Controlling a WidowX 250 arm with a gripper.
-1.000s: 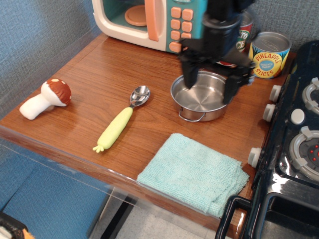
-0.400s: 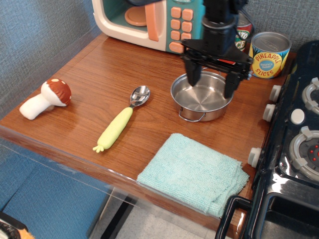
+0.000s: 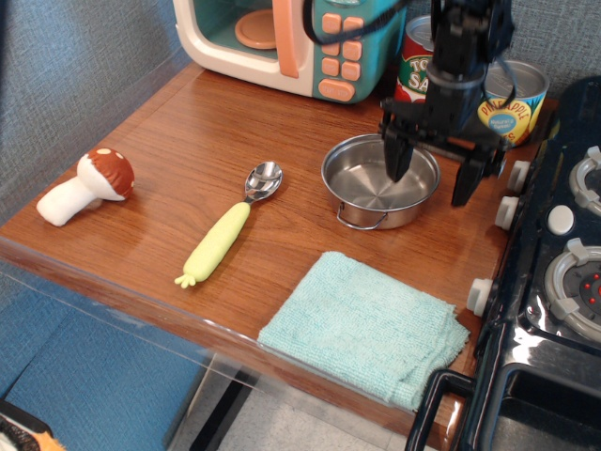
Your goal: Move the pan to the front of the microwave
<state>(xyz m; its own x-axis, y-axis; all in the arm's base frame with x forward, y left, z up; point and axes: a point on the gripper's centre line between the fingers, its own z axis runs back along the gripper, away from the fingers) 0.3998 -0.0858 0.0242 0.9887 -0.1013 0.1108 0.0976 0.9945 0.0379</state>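
Black and spread wide, the pincer (image 3: 433, 169) hangs over the right rim of the small round shiny steel pan (image 3: 380, 179), holding nothing; one finger dips inside the bowl toward its right side, the other stands outside the rim, over the surface by the stove knobs. We cannot tell whether either finger touches the metal.

We judge this to be the grasping step: the fingers straddle the pan's right wall but have not closed on it. The pan sits on the brown wooden surface (image 3: 188, 132), a little near of the right end of the cream and teal toy microwave (image 3: 286, 38) with peach buttons. Next we would need to lower and close on the rim, then carry the pan left and far, to the bare wood before the microwave door.

Farther out, a yellow-labelled pineapple tin (image 3: 510, 103) and a red-labelled tin (image 3: 417, 70) stand just behind the arm, and a black toy stove (image 3: 563, 272) lies at the right.
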